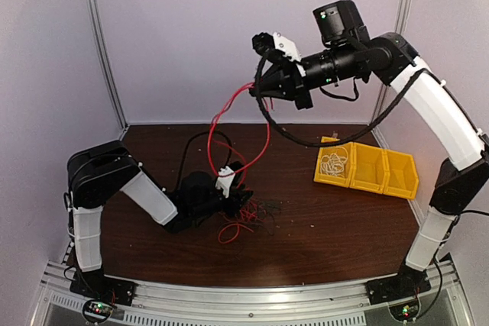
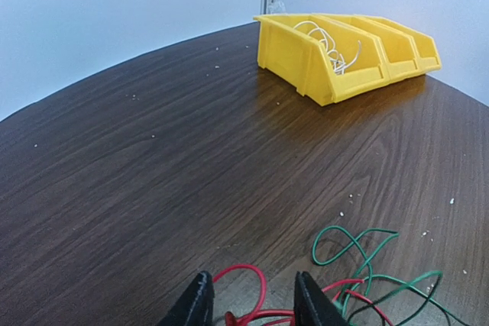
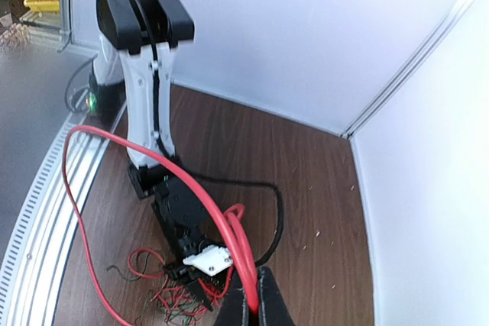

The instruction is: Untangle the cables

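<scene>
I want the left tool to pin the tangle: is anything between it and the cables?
Nothing visible. The left tool sits at the tangle, with a red cable looped between its fingers and green strands just beside.

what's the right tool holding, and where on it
The right tool is shut on the red cable, pinching it mid-length, not at an end; a loop of it hangs down above the tangle on the table.
</scene>
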`<state>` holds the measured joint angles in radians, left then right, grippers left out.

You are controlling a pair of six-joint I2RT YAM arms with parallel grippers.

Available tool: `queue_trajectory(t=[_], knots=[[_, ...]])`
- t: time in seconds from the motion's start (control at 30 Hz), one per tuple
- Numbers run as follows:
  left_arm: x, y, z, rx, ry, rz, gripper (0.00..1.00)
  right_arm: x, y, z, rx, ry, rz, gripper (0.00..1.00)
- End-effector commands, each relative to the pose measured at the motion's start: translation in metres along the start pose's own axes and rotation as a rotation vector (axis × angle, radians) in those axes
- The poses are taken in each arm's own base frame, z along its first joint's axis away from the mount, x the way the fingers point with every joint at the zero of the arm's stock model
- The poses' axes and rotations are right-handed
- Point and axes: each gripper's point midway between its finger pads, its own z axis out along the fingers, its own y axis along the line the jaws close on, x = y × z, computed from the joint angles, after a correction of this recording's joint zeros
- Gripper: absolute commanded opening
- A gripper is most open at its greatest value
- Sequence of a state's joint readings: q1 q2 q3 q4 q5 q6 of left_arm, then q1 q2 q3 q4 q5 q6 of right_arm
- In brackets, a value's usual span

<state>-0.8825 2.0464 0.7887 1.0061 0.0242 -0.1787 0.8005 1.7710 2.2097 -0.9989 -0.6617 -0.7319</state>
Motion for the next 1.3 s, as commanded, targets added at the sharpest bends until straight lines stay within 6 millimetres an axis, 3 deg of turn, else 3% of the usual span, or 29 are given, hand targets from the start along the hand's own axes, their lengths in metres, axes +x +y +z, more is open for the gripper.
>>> queue_trajectory(t=[0.0, 0.2, 0.27, 0.37, 0.5, 0.63, 0.83, 0.93, 1.17, 1.27], knots=[[-0.007, 0.003, -0.003, -0.005, -0.052, -0.028, 0.39, -0.063, 0.0, -0.065, 0.047, -0.18, -0.039, 0.0], [0.017, 0.026, -0.014, -0.135, 0.049, -0.048, 0.41, -0.081, -0.037, -0.123, 0.204, -0.255, -0.057, 0.0], [0.024, 0.035, -0.02, -0.19, 0.085, -0.063, 0.42, -0.076, -0.052, -0.141, 0.259, -0.263, -0.042, 0.0], [0.027, 0.04, -0.033, -0.226, 0.102, -0.084, 0.42, -0.052, -0.075, -0.155, 0.349, -0.201, -0.011, 0.0], [0.038, 0.048, -0.049, -0.276, 0.144, -0.114, 0.43, -0.006, -0.102, -0.165, 0.473, -0.117, 0.089, 0.0], [0.031, 0.047, -0.067, -0.279, 0.143, -0.126, 0.44, 0.056, -0.122, -0.181, 0.605, -0.019, 0.212, 0.0], [-0.023, 0.041, -0.082, -0.25, 0.052, -0.096, 0.54, 0.154, -0.128, -0.211, 0.777, 0.149, 0.363, 0.0], [-0.048, 0.042, -0.083, -0.256, 0.023, -0.11, 0.57, 0.187, -0.126, -0.229, 0.843, 0.21, 0.427, 0.0], [-0.087, 0.039, -0.086, -0.246, -0.048, -0.159, 0.59, 0.266, -0.117, -0.283, 0.983, 0.418, 0.565, 0.0], [-0.096, 0.039, -0.089, -0.246, -0.068, -0.169, 0.59, 0.286, -0.111, -0.304, 1.013, 0.466, 0.604, 0.0]])
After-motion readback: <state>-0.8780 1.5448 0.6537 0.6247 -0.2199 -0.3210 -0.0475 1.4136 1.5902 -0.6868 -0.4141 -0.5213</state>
